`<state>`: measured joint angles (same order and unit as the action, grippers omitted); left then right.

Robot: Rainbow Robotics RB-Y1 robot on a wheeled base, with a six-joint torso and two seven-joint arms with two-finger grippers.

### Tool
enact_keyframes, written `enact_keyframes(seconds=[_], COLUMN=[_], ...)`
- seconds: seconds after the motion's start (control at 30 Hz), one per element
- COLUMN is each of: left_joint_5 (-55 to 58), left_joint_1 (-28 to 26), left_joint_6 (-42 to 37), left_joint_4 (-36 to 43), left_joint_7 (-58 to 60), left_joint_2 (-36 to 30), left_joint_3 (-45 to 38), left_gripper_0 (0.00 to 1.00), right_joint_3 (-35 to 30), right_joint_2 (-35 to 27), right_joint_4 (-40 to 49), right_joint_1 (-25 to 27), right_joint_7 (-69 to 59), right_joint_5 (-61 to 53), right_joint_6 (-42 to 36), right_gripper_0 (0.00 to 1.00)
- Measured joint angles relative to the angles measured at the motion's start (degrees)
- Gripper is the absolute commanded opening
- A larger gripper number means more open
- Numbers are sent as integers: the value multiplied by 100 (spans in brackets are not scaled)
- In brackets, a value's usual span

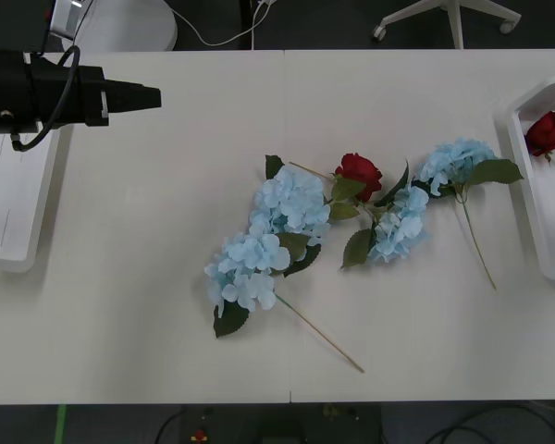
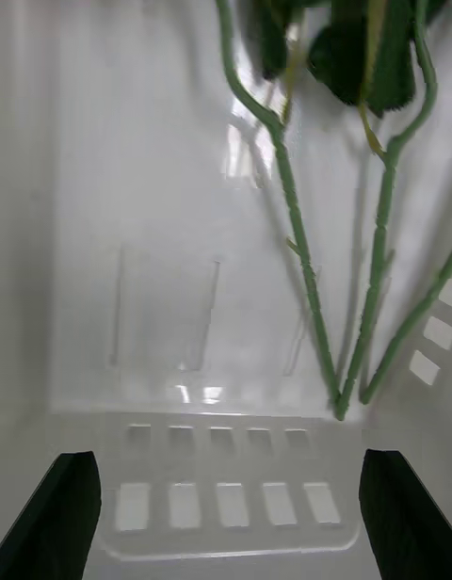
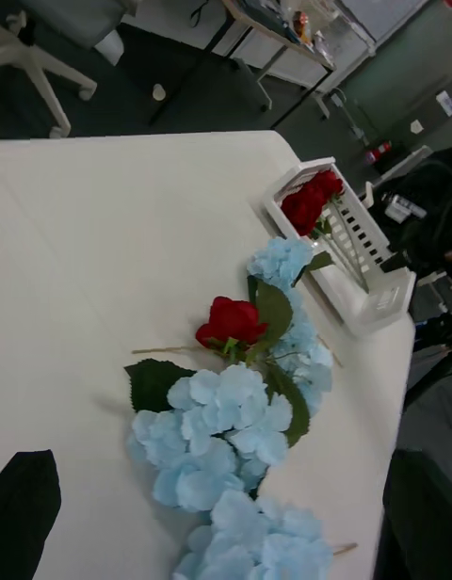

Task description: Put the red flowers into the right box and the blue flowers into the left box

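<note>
Right gripper (image 2: 226, 519), fingers spread and empty, above right box (image 1: 527, 199), where red roses (image 1: 548, 134) already lie. Left gripper (image 3: 226, 514), also spread, hangs above table, right of left box (image 1: 14, 254), far left. Remaining mid-table: one rose (image 1: 359, 173), four blue flowers (image 1: 291, 205).

No text, label, brand, number or sign can be read on anything here; the small objects in the room behind the worktop (image 1: 166, 305) are too blurred to make out any lettering.
</note>
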<state>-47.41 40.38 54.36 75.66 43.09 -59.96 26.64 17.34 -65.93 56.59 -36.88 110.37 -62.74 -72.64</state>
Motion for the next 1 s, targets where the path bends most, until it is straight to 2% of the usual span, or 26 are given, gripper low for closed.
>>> enact_keyframes(seconds=[0.13, 0.3, 0.5, 0.57, 0.63, 0.73, 0.77, 0.87, 1.0], left_joint_5=[182, 1160, 1919, 2242, 2457, 2815, 2997, 3520, 4543], left_joint_1=[-11, -29, -29, -29, -29, -29, -29, -29, -30], left_joint_6=[52, 78, -8, -49, -245, -1042, -1276, -1901, -3494], left_joint_4=[-131, -359, -444, -435, -379, -203, -151, 22, 725], left_joint_7=[-783, -1472, -4343, -4830, -4837, -5277, -5757, -8198, -11377], left_joint_2=[1, -1, -2, -5, -15, -26, -35, -85, -360], left_joint_3=[4, 181, 598, 696, 811, 1014, 1076, 1213, 1444], left_gripper_0=[100, 100, 100, 100, 100, 100, 100, 100, 100], right_joint_3=[-153, -134, 368, 650, 859, 1008, 1014, 1013, 1013], right_joint_2=[20, 285, 605, 682, 773, 940, 996, 1141, 1310], right_joint_4=[729, 1269, 1793, 1867, 1873, 1866, 1854, 1771, 1572], right_joint_1=[-5, -9, -11, -20, -24, -24, -24, -24, -25], right_joint_7=[-110, -458, -1530, -1852, -1978, -2072, -2118, -2139, -2139], right_joint_5=[-166, -178, -191, -211, -215, -211, -207, -196, -147], right_joint_6=[-371, -453, -232, -28, 123, 280, 321, 467, 594], right_gripper_0=[80, 80, 80, 80, 79, 80, 80, 80, 80])
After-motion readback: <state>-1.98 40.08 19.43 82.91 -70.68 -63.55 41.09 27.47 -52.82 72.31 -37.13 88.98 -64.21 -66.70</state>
